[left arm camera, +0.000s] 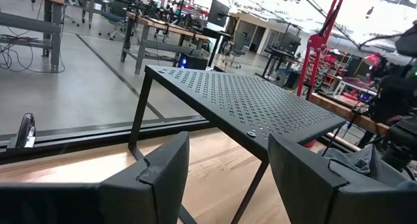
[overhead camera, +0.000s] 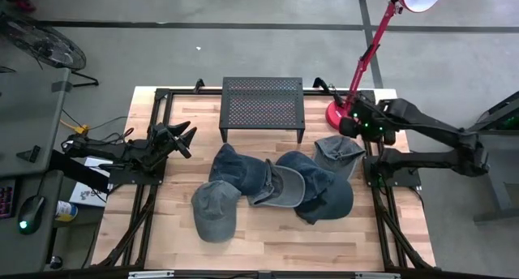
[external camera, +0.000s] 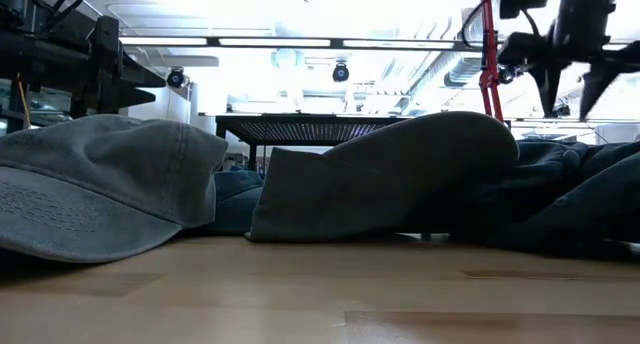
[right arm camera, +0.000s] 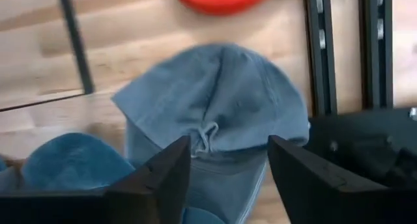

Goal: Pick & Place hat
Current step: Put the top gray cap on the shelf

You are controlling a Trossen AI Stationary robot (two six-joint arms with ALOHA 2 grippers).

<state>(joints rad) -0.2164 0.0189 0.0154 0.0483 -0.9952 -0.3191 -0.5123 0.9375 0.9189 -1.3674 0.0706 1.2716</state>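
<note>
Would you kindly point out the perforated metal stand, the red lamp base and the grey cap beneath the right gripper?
perforated metal stand (overhead camera: 262,98), high view, its top.
red lamp base (overhead camera: 337,115), high view, its disc.
grey cap (right arm camera: 218,97), right wrist view, its crown.

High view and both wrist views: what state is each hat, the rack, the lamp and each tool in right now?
Grey hat by the lamp: flat on the table, free, under the right tool.
Front grey hat: on the table, untouched.
Blue hats: piled mid-table, overlapping.
Rack: upright, nothing on top.
Lamp: standing.
Left tool: open, holding nothing.
Right tool: open, holding nothing.
</note>
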